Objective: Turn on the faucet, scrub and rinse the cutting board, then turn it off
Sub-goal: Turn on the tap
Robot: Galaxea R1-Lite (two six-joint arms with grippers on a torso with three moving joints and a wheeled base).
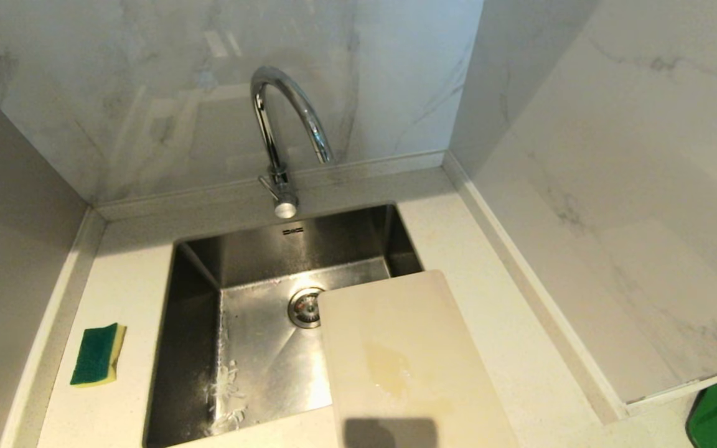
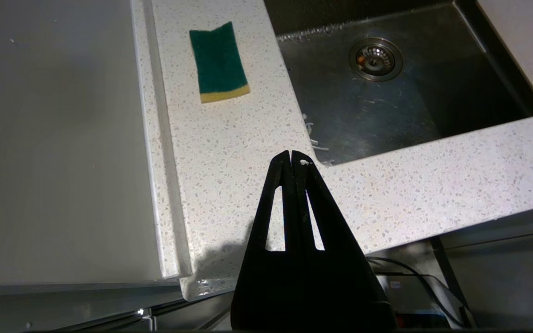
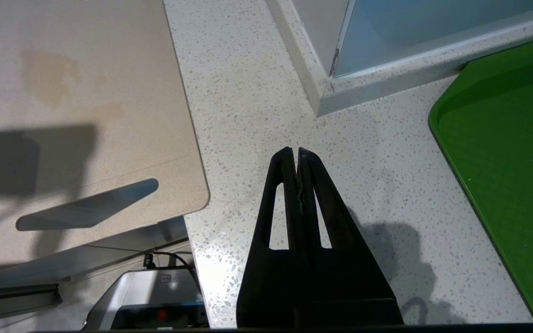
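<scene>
Nothing started yet, no water running. Faucet [image 1: 284, 124] standing behind sink [image 1: 196, 292], lever [image 1: 285, 208] w/ round end facing sink. Cutting board [image 1: 396, 348] lying across sink's right rim, stain up. Left gripper [image 2: 292, 155] & right gripper [image 3: 293, 151] both clenched, empty, hovering near sink's front edge. Judging: nudging lever w/ closed tips, approaching slowly, avoiding spout.

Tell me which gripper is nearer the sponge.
Left. The left gripper hangs shut over the counter with the sponge ahead; the right gripper is beyond the cutting board, across the sink.
</scene>
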